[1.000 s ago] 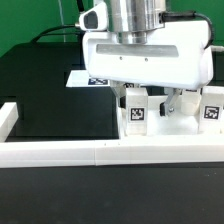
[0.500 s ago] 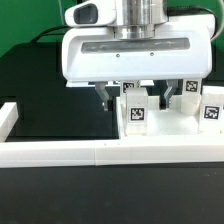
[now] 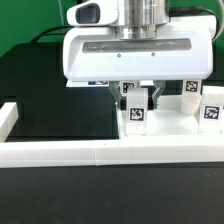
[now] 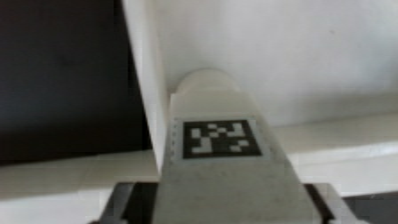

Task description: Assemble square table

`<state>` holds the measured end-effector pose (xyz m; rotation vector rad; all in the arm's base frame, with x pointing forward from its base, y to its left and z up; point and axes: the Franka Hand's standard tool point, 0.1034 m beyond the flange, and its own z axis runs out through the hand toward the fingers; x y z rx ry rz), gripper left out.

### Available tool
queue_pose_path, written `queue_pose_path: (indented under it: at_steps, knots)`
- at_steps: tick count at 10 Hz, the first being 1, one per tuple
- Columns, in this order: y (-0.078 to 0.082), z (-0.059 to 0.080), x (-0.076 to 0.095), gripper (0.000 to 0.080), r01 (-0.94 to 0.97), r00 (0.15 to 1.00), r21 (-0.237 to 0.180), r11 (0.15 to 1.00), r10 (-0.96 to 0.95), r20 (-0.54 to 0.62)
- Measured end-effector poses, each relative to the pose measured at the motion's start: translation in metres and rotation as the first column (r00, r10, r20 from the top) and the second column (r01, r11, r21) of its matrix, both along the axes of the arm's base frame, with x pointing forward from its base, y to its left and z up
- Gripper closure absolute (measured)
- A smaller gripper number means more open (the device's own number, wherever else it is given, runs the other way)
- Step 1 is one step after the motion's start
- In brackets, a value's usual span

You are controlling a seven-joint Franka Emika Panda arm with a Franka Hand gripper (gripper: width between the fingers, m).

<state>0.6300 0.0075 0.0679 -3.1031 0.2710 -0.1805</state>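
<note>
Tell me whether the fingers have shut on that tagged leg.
Not shut yet: both fingers are at the sides of the leg block, still closing; the wrist view agrees.

We see a white leg block with a black-and-white tag; the table is black; the border wall is white.

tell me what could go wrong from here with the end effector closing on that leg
The end effector is closing on only the upper part of the leg block, so the leg might tilt or slip when turned. The leg stands close against the border wall and near another leg block, so a crooked turn could scrape or knock them.
</note>
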Motion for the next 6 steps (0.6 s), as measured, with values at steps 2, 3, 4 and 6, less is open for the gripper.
queue_pose_path:
  at_steps: [2, 3, 4, 6]
  knots:
    - [-0.0011, -0.0001, 0.0002, 0.0514, 0.148, 0.989, 0.016, 0.989, -0.148, 0.0]
    - [-0.002, -0.0006, -0.0005, 0.0514, 0.261, 0.965, 0.028, 0.965, -0.261, 0.013]
    - [-0.0027, -0.0001, -0.0012, 0.0514, 0.431, 0.902, 0.043, 0.901, -0.432, 0.005]
    - [-0.0037, -0.0013, -0.0043, 0.0514, 0.759, 0.651, 0.09, 0.645, -0.758, -0.048]
